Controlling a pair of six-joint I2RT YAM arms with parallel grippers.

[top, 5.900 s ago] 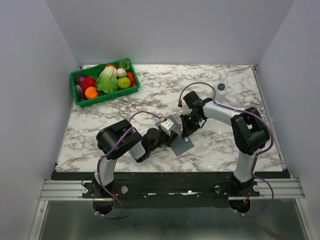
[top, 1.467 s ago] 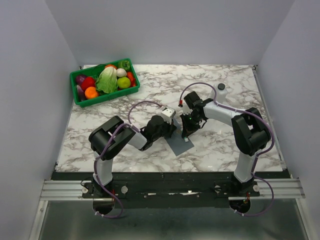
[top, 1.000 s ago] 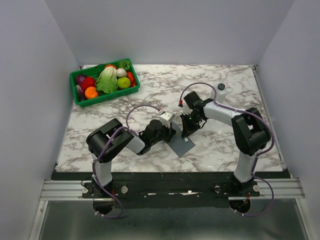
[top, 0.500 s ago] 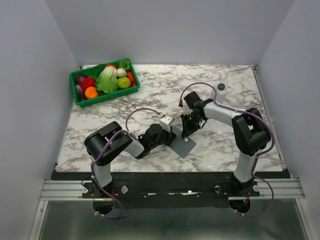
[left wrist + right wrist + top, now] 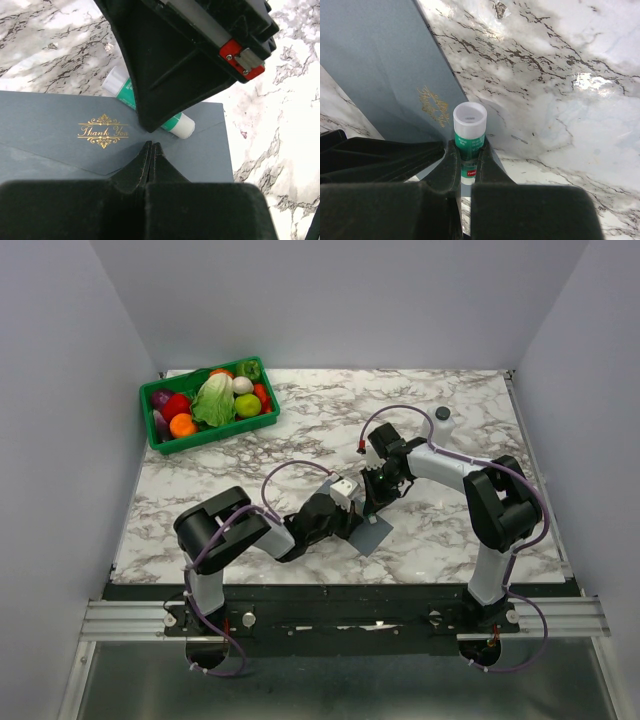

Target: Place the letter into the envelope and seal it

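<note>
Starting at the left, my left claw [image 5: 151, 151] is fully closed and empty. Its tip is set on the grey envelope [image 5: 50, 110], right where the flap seams meet. I judge it is there to pin the flap flat and stop the paper sliding. The envelope lies flat on the marble table [image 5: 560, 75], between the two arms. My right claw [image 5: 467, 147] is clamped around a green glue stick [image 5: 469, 120], held low over the envelope's edge, presumably for the sealing step.

The left wrist camera shows the gold "Thank You" print and the flap lines, which the overhead view is too small to show. Only the overhead view takes in the vegetable basket [image 5: 160, 435], far off to the left. I cannot find the letter in any view. It may be inside the envelope, but I cannot confirm that.
</note>
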